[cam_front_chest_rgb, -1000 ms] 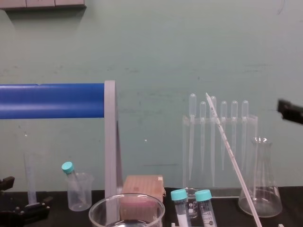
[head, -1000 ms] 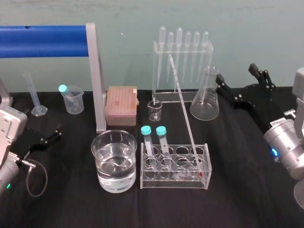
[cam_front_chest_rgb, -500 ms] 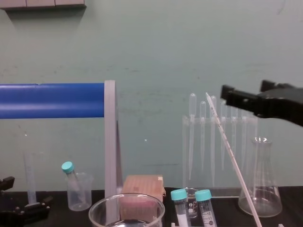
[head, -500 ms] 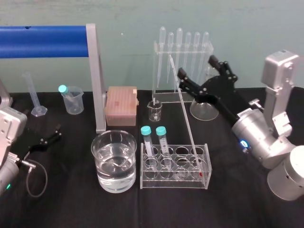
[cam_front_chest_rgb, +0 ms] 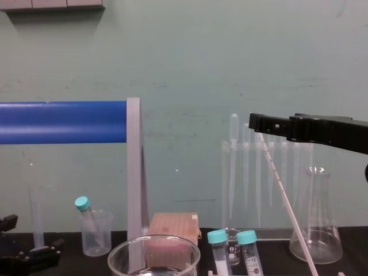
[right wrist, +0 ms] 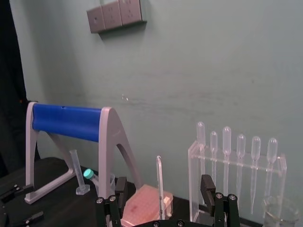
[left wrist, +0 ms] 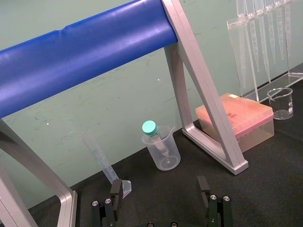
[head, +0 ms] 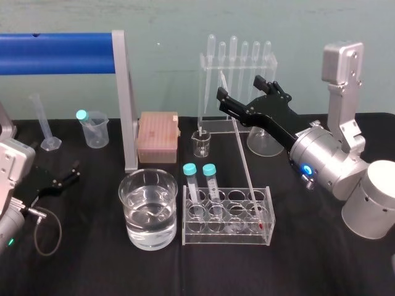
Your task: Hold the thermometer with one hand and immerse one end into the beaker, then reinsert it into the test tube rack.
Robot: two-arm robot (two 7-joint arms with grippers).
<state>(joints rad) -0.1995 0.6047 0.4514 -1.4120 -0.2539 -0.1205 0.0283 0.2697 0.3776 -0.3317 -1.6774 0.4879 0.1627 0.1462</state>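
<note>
Flanking thermometer [head: 245, 159] top, right hand [head: 238, 86]

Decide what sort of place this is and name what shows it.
Probably a chemistry lab bench: a beaker of water, a test tube rack holding a thermometer, and a stand of pipettes behind. The right tool is open around the thermometer's top; the left tool is parked at the table's left.

- I am working in a laboratory, at a bench set out for wet work.
- Glassware stands in front of me: a wide beaker [head: 128, 206] part full of clear liquid, a conical flask [cam_front_chest_rgb: 316, 221], a graduated cylinder [head: 44, 123].
- A row of bulb-topped pipettes [head: 233, 61] stands upright.
- A test tube rack [head: 225, 239] holds teal-capped tubes [head: 191, 182] and a thermometer [head: 241, 148].
- The table [head: 92, 265] is covered in black, against a plain green wall.
</note>
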